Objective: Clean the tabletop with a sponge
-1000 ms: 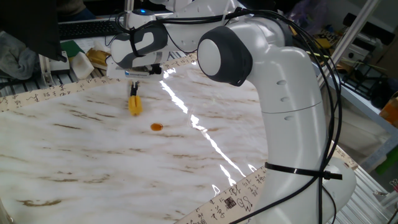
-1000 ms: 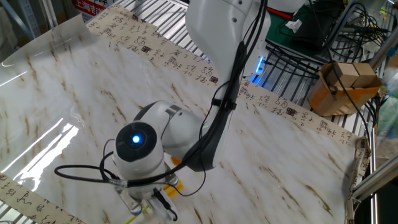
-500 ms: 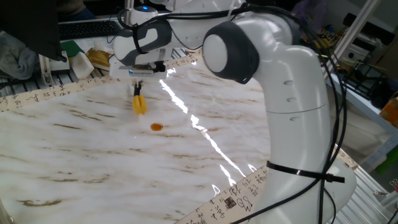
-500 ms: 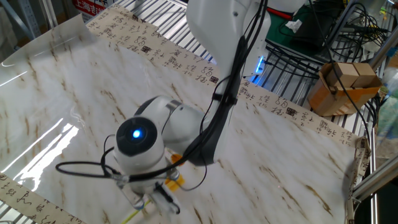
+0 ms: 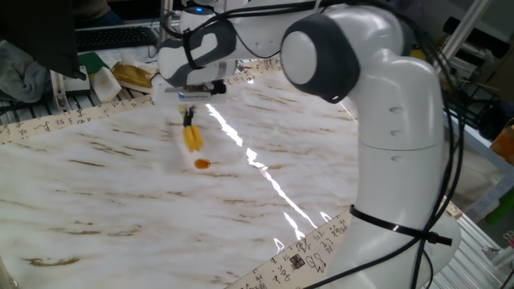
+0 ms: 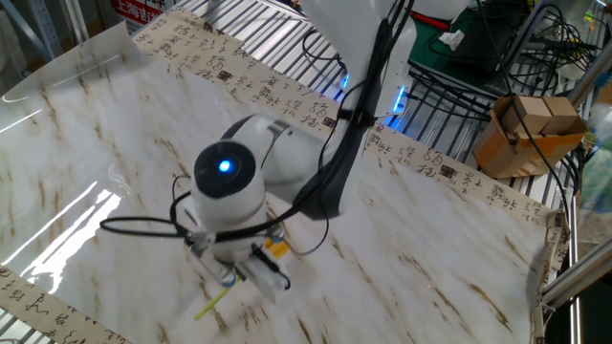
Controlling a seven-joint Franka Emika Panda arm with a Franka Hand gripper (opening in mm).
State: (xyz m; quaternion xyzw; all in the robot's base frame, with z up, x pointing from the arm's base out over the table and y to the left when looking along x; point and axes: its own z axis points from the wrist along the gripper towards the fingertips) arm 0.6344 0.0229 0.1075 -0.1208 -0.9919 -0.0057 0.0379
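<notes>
1. The gripper (image 5: 189, 103) pinches the yellow-orange oblong sponge (image 5: 193, 138) by its thin stick, head sticking out to the side of the fingers.
2. The small round orange stain (image 5: 202, 164) lies on the glossy white marble-pattern tabletop (image 5: 120, 209), just beyond the sponge tip.

Black brush-written characters ran along the beige strip (image 6: 287, 88) edging the tabletop (image 5: 144, 209), too small and blurred to be read. A red sign with white Chinese characters showed at the top left.
</notes>
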